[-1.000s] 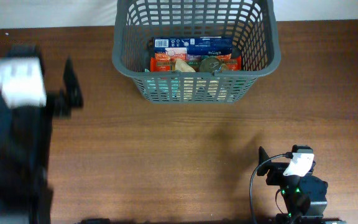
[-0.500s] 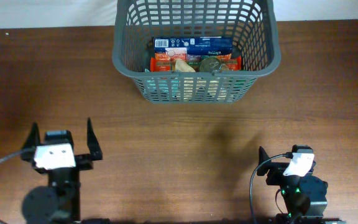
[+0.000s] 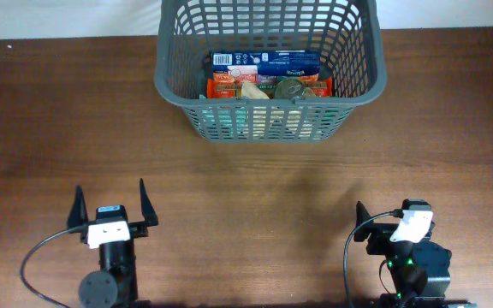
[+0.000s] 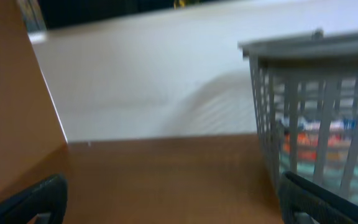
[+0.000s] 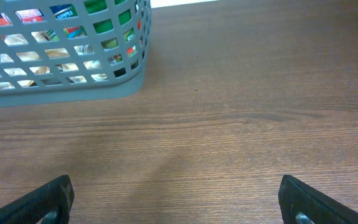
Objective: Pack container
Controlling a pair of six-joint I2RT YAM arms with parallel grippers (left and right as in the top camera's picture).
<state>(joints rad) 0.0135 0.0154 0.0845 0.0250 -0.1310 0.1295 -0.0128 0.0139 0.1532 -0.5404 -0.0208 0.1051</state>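
Grey and slotted, the container [image 3: 268, 101] sits on the wooden table [image 3: 255, 188] with groceries [image 3: 268, 81] inside, while the left gripper [image 3: 109, 192] and right gripper [image 5: 174, 186] rest well apart from the container, jaws spread wide and empty.

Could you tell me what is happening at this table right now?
Nothing is being handled at the moment. The left gripper and the right gripper both sit open and empty at the near side of the table, well apart from the grey basket at the far side. The basket already holds several grocery packages.
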